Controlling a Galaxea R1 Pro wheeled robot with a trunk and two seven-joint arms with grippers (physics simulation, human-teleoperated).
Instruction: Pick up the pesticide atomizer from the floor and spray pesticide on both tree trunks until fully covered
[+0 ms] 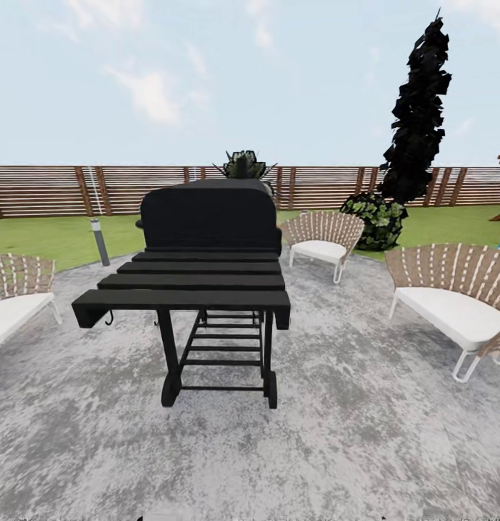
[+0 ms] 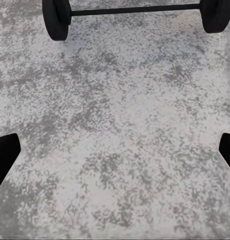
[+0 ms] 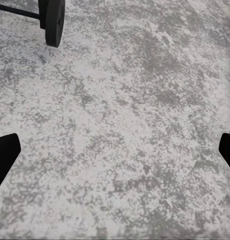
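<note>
The left gripper point(image 2: 115, 150) is spread wide with nothing between its dark fingertips point(image 2: 5, 152), hanging over mottled grey paving point(image 2: 119, 125). Ahead of it lie two black wheels point(image 2: 57, 17) joined by a thin axle. The right gripper point(image 3: 115, 150) is likewise spread and empty above the same paving, with one wheel point(image 3: 54, 20) near it. From the head view, those wheels belong to a black barbecue grill point(image 1: 206, 246) standing on the patio. White-cushioned wicker chairs point(image 1: 452, 297) ring it. Beyond are the garden lawn point(image 1: 54, 235), a slatted wooden fence point(image 1: 47, 189) and a dark conifer point(image 1: 416, 116). The pesticide atomizer cannot be located.
</note>
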